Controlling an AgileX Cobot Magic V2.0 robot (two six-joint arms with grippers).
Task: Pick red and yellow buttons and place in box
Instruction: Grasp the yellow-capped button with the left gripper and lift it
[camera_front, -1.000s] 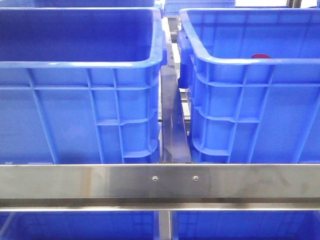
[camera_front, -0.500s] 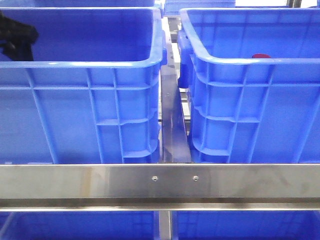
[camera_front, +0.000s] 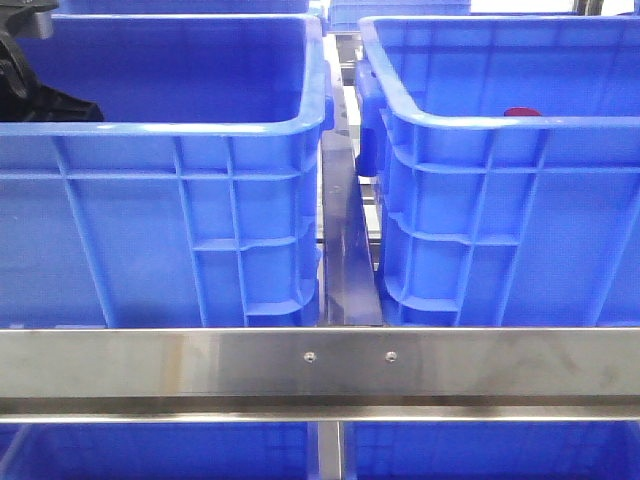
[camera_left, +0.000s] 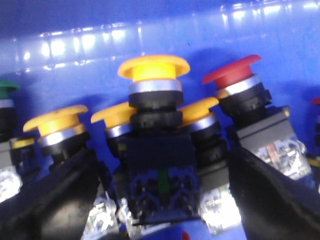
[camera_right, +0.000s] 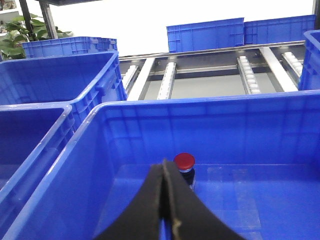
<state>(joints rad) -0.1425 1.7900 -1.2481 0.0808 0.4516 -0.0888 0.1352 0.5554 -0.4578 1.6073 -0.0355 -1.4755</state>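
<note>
Left tool (camera_front: 40, 95) mostly hidden behind crate rim (camera_front: 160, 128); red button (camera_front: 521, 112) seemingly barely peeking.

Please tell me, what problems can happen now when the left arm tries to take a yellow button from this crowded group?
The left gripper is open around one yellow button, but other yellow buttons press close on both sides. Closing may catch or tip a neighbour.

The red button already leans beside the fingers, so it may be knocked further.

The front view shows only the arm above the crate rim, so lifting may clip it.

A steel rail (camera_front: 320, 365) spans the 6 o'clock foreground; roller conveyor tracks (camera_right: 167, 80) and a leafy plant (camera_right: 12, 42) stand behind the crates in the right wrist view, brightly backlit.
</note>
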